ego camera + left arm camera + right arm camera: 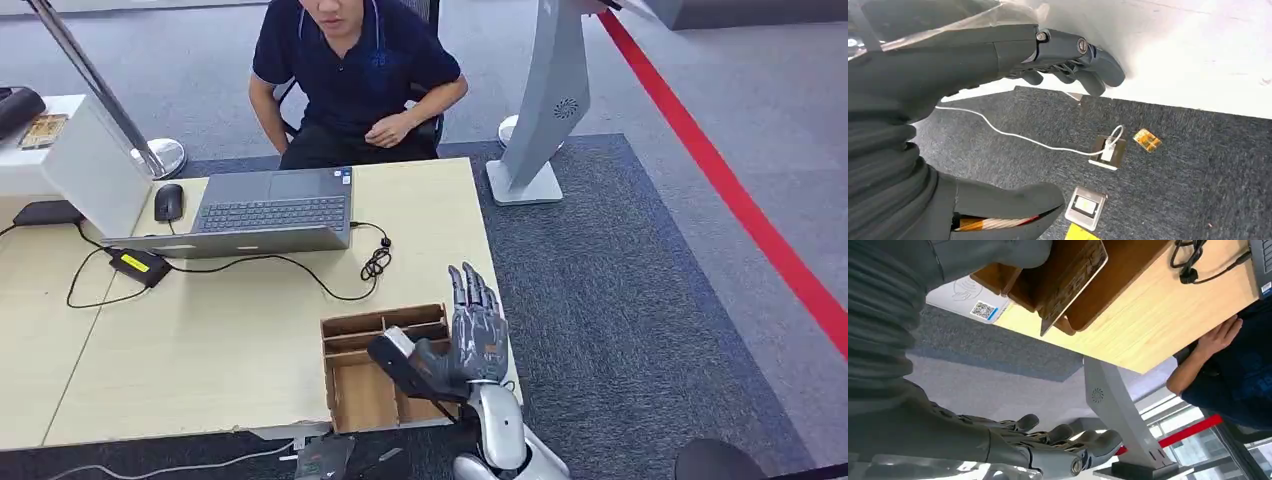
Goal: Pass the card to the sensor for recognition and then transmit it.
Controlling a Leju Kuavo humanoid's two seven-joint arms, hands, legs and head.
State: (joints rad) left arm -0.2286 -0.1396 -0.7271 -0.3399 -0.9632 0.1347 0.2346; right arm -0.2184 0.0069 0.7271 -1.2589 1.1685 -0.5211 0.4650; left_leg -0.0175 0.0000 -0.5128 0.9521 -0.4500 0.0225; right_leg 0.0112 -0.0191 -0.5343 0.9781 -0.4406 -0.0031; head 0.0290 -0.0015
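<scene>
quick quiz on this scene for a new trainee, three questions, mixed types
1. True or false: the laptop on the table is open.
2. In the head view, what does the right hand overlap? a) a wooden box with compartments b) a mouse c) a chair
3. Fill in: the stripe running along the floor is ___.

Key: 1 true; 2 a; 3 red.
</scene>
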